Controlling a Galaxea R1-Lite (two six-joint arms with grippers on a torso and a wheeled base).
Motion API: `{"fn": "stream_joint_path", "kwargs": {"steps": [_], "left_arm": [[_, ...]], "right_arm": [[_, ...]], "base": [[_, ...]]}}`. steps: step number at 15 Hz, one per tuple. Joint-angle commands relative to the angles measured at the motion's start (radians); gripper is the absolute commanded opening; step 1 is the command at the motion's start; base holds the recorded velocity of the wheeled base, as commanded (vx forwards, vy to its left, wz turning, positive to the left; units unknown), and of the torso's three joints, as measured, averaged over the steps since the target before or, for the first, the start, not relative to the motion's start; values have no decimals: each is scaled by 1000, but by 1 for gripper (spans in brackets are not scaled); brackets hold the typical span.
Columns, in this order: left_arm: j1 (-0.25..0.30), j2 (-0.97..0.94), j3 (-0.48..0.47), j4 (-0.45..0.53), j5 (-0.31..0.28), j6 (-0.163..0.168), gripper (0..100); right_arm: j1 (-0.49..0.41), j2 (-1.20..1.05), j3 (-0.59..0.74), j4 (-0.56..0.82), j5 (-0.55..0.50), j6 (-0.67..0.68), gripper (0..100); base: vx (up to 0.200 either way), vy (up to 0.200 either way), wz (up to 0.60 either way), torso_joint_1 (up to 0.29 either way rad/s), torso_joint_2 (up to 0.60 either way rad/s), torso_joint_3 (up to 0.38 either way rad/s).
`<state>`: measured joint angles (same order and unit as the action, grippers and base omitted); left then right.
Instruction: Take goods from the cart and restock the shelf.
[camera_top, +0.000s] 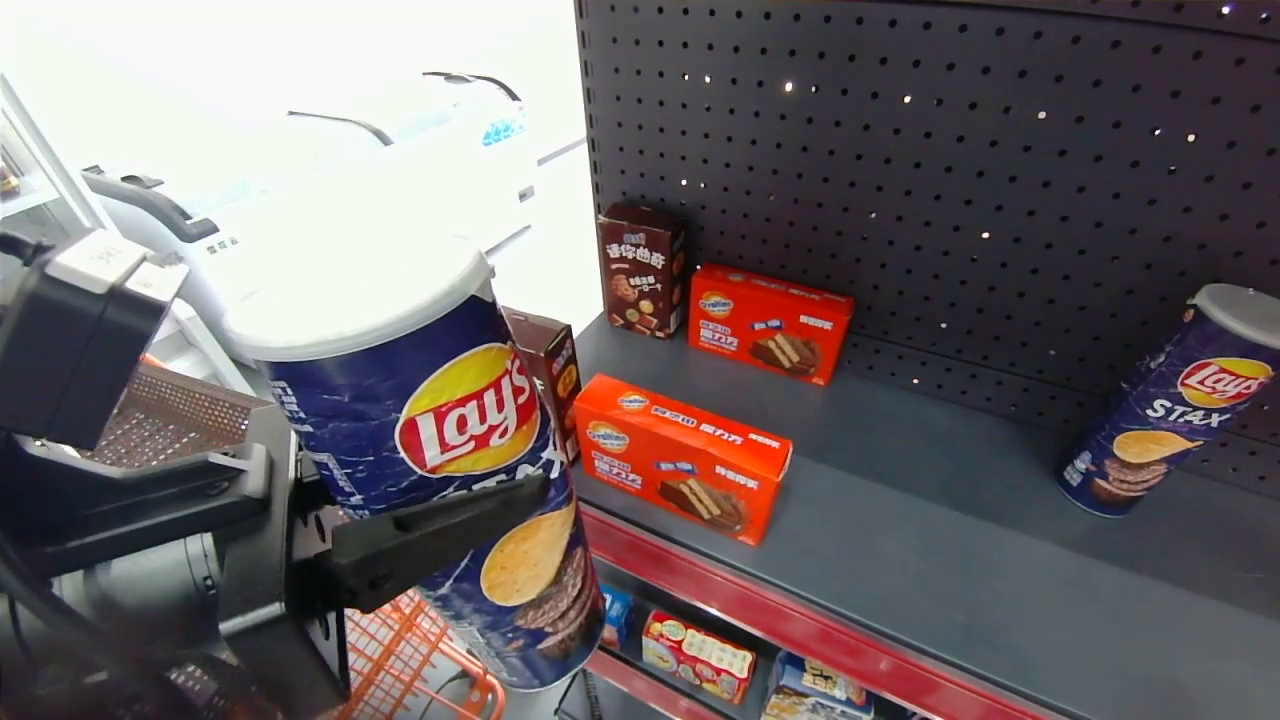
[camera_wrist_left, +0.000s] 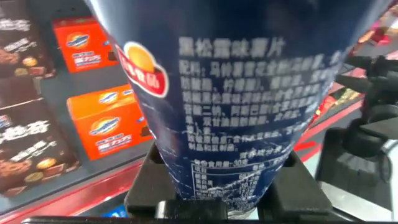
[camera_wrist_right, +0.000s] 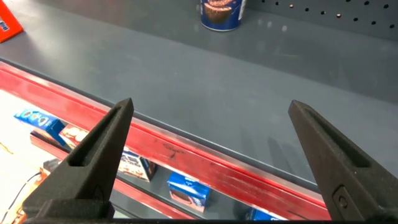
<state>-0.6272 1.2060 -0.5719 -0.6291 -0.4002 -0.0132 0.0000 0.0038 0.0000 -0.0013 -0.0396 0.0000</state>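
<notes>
Lower left of the head view: left gripper (camera_top: 420, 520), clamped on a blue chip can (camera_top: 430, 420) with a white lid, one black finger lying across the can's front. Hangs tilted, lid toward the upper left, before the front edge of the grey shelf (camera_top: 950, 520) and above the orange cart (camera_top: 400, 650).

Right gripper (camera_wrist_right: 211, 106): spread wide, nothing between, over the shelf's red front strip.

On the shelf, around the centre of the head view: near orange box (camera_top: 680, 455), far orange box (camera_top: 770, 322), upright brown box (camera_top: 642, 270) beside it, another brown box (camera_top: 552, 365) partly behind the held can.

At far right: second chip can (camera_top: 1170, 400), standing upright in front of the pegboard (camera_top: 900, 150).
</notes>
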Motion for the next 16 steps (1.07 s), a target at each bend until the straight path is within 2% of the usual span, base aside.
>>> {"fn": "stream_joint_path", "kwargs": {"steps": [1,5,16], "left_arm": [[-32,0,-2,2,-6,-5,0],[-34,4,4,5,-19,-5,0],[-35,23,0,-1,-42,-5,0]], "right_arm": [[0,1,0,0,18,-5,100],[0,1,0,0,21,-5,100],[0,1,0,0,21,-3,100]], "base": [[0,0,0,0,0,0],[0,0,0,0,0,0],[0,0,-600,1,4,5]]}}
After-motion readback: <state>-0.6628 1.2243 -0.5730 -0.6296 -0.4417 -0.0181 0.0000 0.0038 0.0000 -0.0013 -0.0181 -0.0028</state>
